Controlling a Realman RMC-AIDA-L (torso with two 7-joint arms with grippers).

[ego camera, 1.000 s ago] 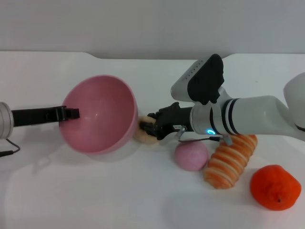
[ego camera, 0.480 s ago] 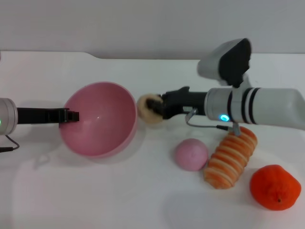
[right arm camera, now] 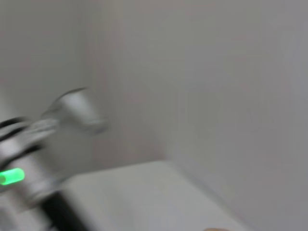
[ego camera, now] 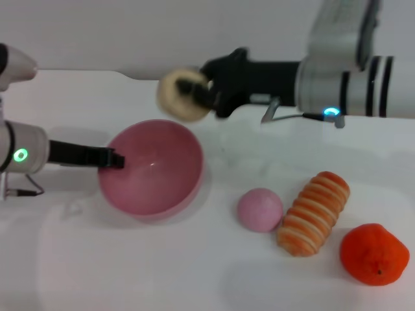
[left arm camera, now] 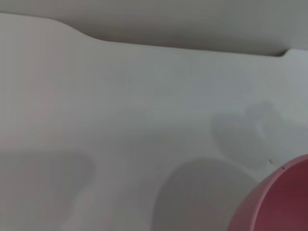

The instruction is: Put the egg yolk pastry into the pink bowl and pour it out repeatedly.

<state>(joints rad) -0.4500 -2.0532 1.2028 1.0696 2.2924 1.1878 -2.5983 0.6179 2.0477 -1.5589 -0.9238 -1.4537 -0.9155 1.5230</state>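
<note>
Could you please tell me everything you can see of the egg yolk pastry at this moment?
The egg yolk pastry is a small, pale cream, roundish bun with a matte surface and a black gripper finger over the face turned toward the camera. It is off the table, pinched in the right hand, which grips its side. It hangs in the air above and just behind the far rim of the pink bowl, touching nothing else.

Pale cream egg yolk pastry (ego camera: 183,95) held aloft above glossy pink bowl (ego camera: 154,167), bowl tilted, opening facing forward

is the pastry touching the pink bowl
Apart. The head view shows the pastry held up by the right pincer, white table visible between it and the bowl.
</note>
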